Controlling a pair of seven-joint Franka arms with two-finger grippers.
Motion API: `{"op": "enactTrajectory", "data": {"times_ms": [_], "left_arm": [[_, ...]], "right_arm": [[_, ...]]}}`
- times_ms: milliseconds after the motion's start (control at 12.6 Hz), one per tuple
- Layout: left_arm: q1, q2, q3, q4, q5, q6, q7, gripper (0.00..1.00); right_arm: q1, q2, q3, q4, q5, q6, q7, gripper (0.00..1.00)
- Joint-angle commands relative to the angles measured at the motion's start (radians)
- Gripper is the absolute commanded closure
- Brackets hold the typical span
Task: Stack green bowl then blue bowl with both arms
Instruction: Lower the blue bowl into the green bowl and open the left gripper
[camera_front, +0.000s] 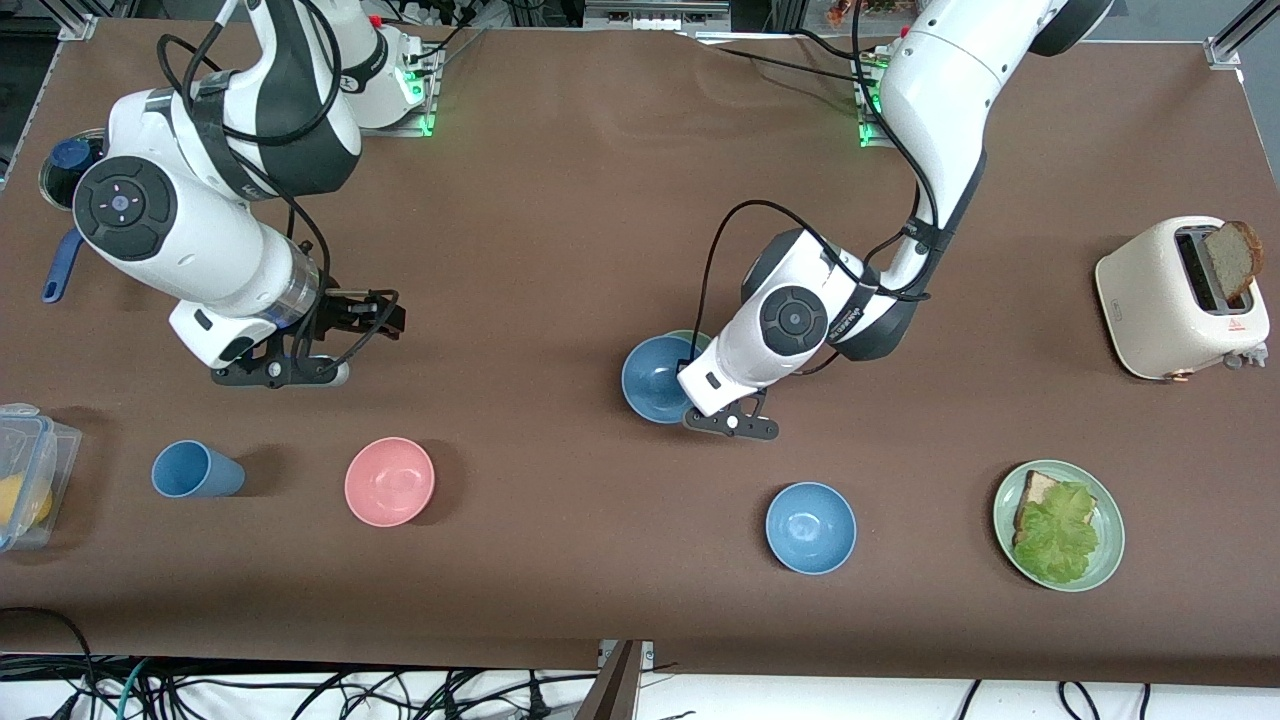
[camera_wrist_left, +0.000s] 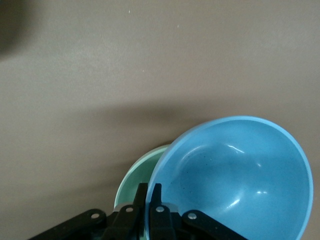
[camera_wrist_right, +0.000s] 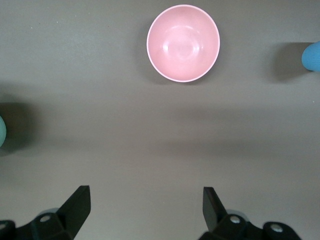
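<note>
Judging by its smooth, thin wall, the blue bowl (camera_front: 655, 378) should be light and stiff but slick, so a pinch across the rim is the sensible hold, and it may swing or slip if jolted. That is the hold the left tool (camera_wrist_left: 149, 195) has: its fingers (camera_wrist_left: 156, 192) are clenched on the rim, one inside the wall and one outside, with the bowl hanging tilted from that single edge. The green bowl (camera_wrist_left: 142, 172) sits on the counter (camera_front: 600, 200) directly under it. Only a crescent of pale rim peeks out at about one o'clock from the blue bowl in the front view, so the two overlap without being centred. Whether the blue bowl already rests in the green one or hangs just above it I cannot tell. Being the same size and just as smooth, the pair should nest readily once lined up, though a tilted drop could make the upper bowl skate off the lower rim. A second blue bowl (camera_front: 810, 527) lies untouched at roughly four o'clock from the held one, nearer the front camera. The right tool (camera_front: 370, 315) waits over bare counter toward its own arm's end, jaws spread wide and holding nothing, with the pink bowl (camera_front: 389, 481) at six o'clock from it.
</note>
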Motion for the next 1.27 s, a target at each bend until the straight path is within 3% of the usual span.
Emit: {"op": "enactTrajectory", "data": {"times_ms": [0,158,553,791,870,949,1028,1186], "left_arm": [[-0.010,-0.049,0.010,-0.020,-0.016,-0.084,0.033,0.95],[-0.007,-0.063,0.012,-0.026,-0.013,-0.134,0.073,0.96],[-0.007,-0.049,0.013,-0.063,-0.004,-0.099,0.133,0.98],[-0.007,-0.046,0.013,-0.075,0.000,-0.056,0.134,0.91],[-0.008,-0.045,0.013,-0.075,0.000,-0.036,0.134,0.61],[-0.008,-0.043,0.013,-0.075,0.000,-0.029,0.134,0.08],[-0.007,-0.043,0.013,-0.075,0.000,-0.029,0.136,0.00],[-0.005,-0.052,0.013,-0.075,0.000,-0.042,0.137,0.00]], "right_arm": [[0.005,-0.016,-0.005,-0.011,-0.003,-0.010,-0.012,0.01],[0.005,-0.016,-0.005,-0.011,-0.003,-0.010,-0.012,0.01],[0.001,-0.042,-0.040,-0.011,-0.003,-0.031,-0.061,0.01],[0.001,-0.067,-0.080,-0.011,-0.003,-0.063,-0.096,0.01],[0.001,-0.072,-0.091,-0.011,-0.003,-0.065,-0.117,0.01],[0.001,-0.076,-0.107,-0.011,-0.003,-0.068,-0.128,0.01],[0.001,-0.085,-0.114,-0.013,-0.003,-0.077,-0.131,0.01],[0.002,-0.124,-0.124,-0.023,-0.006,-0.094,-0.131,0.01]]}}
